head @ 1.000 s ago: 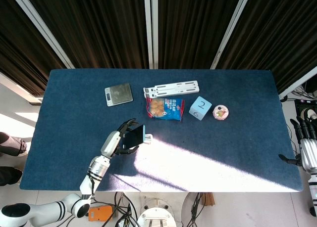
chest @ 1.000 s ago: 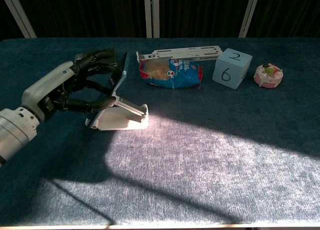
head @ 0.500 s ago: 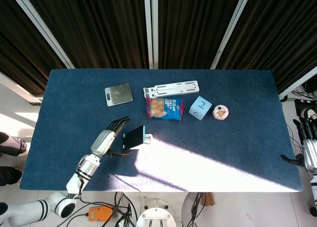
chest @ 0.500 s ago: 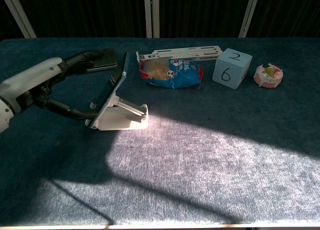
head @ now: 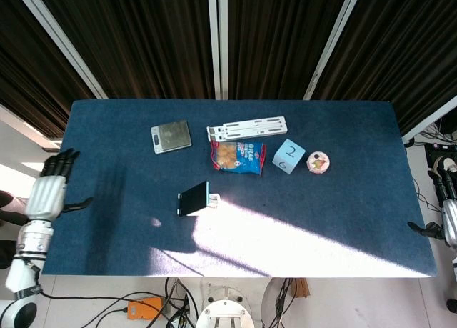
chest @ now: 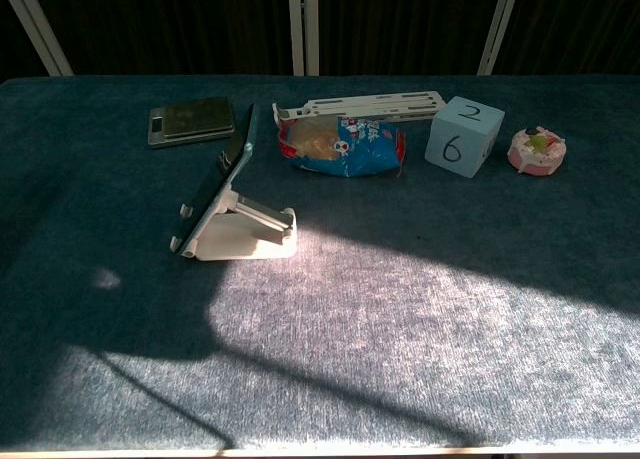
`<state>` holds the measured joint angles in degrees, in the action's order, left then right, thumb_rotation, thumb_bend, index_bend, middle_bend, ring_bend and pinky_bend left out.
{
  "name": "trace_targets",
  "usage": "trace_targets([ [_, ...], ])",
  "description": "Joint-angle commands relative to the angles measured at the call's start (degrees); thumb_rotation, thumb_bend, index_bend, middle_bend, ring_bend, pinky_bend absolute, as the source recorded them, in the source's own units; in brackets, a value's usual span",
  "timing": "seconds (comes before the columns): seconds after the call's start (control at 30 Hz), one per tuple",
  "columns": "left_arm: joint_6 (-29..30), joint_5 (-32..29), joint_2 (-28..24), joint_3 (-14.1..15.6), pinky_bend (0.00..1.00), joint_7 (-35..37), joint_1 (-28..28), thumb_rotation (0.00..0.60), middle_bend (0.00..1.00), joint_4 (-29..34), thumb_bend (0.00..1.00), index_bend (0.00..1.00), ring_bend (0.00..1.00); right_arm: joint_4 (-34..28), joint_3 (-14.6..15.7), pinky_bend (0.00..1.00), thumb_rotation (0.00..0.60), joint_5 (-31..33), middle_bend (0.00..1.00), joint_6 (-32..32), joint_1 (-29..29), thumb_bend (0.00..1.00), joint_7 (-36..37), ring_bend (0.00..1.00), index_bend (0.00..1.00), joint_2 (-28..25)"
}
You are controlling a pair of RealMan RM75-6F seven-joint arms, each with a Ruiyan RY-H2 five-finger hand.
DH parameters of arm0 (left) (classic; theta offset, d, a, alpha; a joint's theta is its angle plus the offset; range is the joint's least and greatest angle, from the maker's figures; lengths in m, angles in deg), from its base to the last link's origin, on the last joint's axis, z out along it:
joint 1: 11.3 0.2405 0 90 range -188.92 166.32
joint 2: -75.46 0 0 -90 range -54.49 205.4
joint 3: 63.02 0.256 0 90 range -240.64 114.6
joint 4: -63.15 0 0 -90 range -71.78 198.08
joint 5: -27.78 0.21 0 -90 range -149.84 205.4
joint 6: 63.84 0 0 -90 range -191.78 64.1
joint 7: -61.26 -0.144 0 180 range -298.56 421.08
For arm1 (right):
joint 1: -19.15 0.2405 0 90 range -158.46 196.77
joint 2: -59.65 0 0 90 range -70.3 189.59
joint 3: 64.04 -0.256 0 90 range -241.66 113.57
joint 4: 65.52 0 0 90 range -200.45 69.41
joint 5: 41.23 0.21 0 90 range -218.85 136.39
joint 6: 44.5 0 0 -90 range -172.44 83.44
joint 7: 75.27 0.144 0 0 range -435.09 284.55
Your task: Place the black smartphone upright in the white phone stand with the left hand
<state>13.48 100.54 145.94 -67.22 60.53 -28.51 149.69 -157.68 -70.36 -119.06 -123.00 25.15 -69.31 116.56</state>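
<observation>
The black smartphone [head: 193, 199] [chest: 224, 173] leans in the white phone stand [head: 213, 199] [chest: 247, 233] near the table's middle left, with nothing touching it. My left hand [head: 51, 190] hangs off the table's left edge, fingers spread and holding nothing. At the far right edge of the head view my right hand [head: 449, 212] shows beside the table, only partly in frame, holding nothing. Neither hand appears in the chest view.
A small grey scale [head: 171, 136] [chest: 191, 120] lies at the back left. A white folded bracket [head: 247, 128] [chest: 362, 105], a snack bag [head: 238, 156] [chest: 341, 145], a blue numbered cube [head: 288, 156] [chest: 463, 130] and a pink round toy [head: 318, 162] [chest: 537, 150] sit behind the stand.
My left hand let go of the smartphone, which stays in the stand. The hand drew back left, off the table's edge and out of the chest view.
</observation>
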Motion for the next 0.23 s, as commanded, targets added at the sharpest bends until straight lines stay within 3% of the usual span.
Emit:
trace_targets([
  [0.03,3.1,-1.3,-3.1,0.4,0.00,-1.0,3.7,0.600,0.00,-0.6,0.07,0.05,0.00,-0.2,-0.1,0.01,0.600,-0.6,0.00,-0.9,-0.4,0.05,0.9,0.00,0.00,0.1],
  [0.23,8.4,0.2,-4.9,1.4,0.00,-2.0,8.0,0.600,0.01,2.1,0.07,0.06,0.00,-1.0,0.2,0.01,0.600,-2.6,0.00,-2.2,-0.6,0.05,2.0,0.00,0.00,0.4],
])
